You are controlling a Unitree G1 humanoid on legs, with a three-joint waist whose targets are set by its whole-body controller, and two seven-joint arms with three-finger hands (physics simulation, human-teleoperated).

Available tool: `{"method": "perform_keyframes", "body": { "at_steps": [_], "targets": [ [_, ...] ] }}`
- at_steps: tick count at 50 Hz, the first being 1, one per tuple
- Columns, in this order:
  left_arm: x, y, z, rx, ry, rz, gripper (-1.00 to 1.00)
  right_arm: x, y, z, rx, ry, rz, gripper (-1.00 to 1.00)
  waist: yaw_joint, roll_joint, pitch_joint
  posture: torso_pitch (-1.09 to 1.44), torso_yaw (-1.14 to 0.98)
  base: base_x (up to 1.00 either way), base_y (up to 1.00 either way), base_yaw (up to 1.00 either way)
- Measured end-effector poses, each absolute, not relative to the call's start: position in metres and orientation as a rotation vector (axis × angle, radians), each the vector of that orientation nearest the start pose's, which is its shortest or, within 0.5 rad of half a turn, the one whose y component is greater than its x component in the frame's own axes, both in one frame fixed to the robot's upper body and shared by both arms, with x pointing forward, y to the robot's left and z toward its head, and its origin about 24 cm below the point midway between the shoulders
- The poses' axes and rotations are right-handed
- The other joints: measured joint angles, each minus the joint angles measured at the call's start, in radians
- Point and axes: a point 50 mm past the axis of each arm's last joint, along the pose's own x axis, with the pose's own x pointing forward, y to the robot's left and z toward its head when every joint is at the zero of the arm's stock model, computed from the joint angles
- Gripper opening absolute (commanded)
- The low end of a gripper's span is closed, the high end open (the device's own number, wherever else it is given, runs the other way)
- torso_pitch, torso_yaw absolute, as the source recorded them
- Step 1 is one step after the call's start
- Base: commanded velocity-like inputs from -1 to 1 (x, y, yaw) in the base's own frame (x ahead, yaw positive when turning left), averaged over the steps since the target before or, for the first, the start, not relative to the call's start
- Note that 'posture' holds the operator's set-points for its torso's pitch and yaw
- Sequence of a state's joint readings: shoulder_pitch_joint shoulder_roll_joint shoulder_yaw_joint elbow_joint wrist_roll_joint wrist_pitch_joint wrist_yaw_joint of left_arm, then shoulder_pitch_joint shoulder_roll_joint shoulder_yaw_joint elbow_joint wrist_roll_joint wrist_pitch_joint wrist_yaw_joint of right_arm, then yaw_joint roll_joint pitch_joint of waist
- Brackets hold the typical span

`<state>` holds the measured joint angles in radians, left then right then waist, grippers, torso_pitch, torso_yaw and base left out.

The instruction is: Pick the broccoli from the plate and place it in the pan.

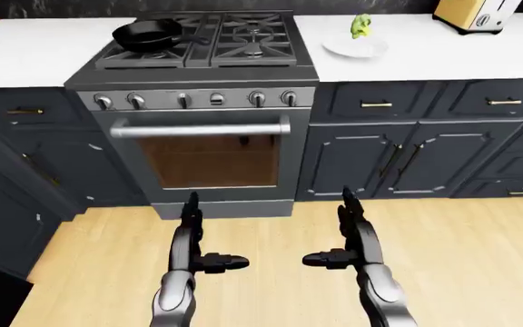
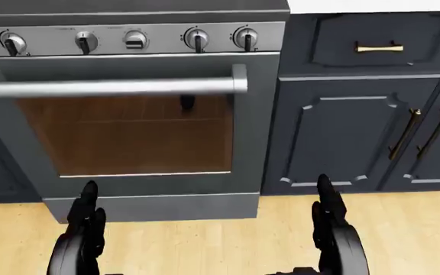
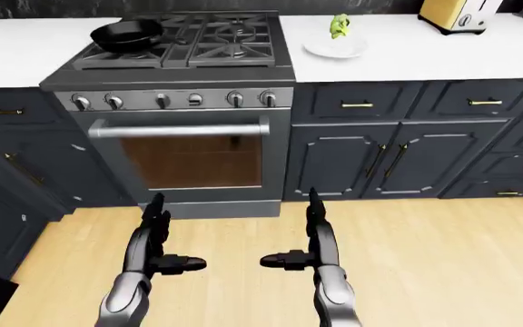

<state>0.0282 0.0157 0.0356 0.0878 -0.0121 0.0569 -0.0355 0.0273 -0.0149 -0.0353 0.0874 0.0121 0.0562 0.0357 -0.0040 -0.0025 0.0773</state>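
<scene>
A green broccoli (image 1: 360,26) stands on a white plate (image 1: 356,48) on the white counter, right of the stove in the left-eye view. A black pan (image 1: 147,35) rests on the stove's upper left burner. My left hand (image 1: 200,240) and right hand (image 1: 341,236) hang low over the wooden floor, far below the counter, fingers spread and holding nothing.
A steel stove (image 1: 198,116) with a row of knobs and an oven door handle fills the middle. Dark cabinets (image 1: 416,153) with brass handles stand to its right and left. A toaster (image 1: 476,13) sits at the counter's top right.
</scene>
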Motion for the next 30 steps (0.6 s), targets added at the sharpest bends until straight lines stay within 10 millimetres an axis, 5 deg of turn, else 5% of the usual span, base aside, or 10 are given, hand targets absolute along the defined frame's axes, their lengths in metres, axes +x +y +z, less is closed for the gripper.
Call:
{"method": "perform_keyframes", "body": {
  "at_steps": [3,5,23,30],
  "targets": [
    [0.253,0.162,0.026,-0.005,0.070,0.007,1.00,0.250,-0.162,0.029,-0.009,0.068,-0.010,1.00,0.005,-0.003,-0.060,0.00,0.00,0.00,0.00,0.00],
    [0.252,0.162,0.030,-0.008,0.043,0.008,1.00,0.250,-0.161,0.033,-0.014,0.042,-0.013,1.00,0.007,-0.010,-0.041,0.00,0.00,0.00,0.00,0.00],
    [0.251,0.163,0.022,-0.006,0.074,0.008,1.00,0.249,-0.162,0.028,-0.041,0.080,-0.024,1.00,0.008,-0.004,-0.071,0.00,0.00,0.00,0.00,0.00],
    [0.263,0.164,0.044,0.003,0.039,0.014,1.00,0.256,-0.161,0.054,-0.078,0.042,-0.033,1.00,0.009,-0.005,-0.070,0.00,0.00,0.00,0.00,0.00]
  ]
}}
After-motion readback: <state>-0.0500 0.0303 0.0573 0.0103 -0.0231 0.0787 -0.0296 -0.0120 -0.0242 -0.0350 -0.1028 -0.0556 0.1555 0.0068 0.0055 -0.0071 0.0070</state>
